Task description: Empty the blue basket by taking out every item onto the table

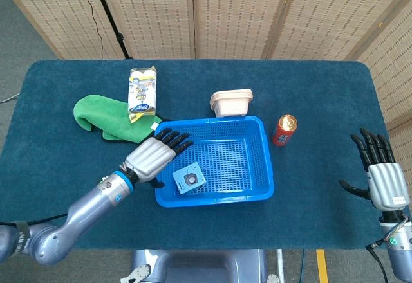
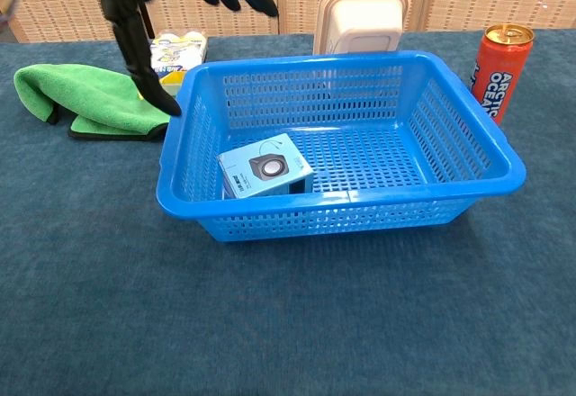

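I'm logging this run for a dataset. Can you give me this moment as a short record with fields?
basket: blue basket, mid-table
inside basket: one small blue box, front-left corner
left hand: left hand open, above the basket's left rim, holding nothing
right hand: right hand open, at the table's right edge
already on table: green cloth, packet, beige container, red can

One blue basket (image 1: pixel 265 167), one light-blue speaker box (image 1: pixel 188 179) inside it, one red drink can (image 1: pixel 284 130), one beige lidded container (image 1: pixel 232 102), one green cloth (image 1: pixel 106 119), one sponge multipack (image 1: pixel 143 91), two robot hands, left hand (image 1: pixel 152 157), right hand (image 1: pixel 382 175).
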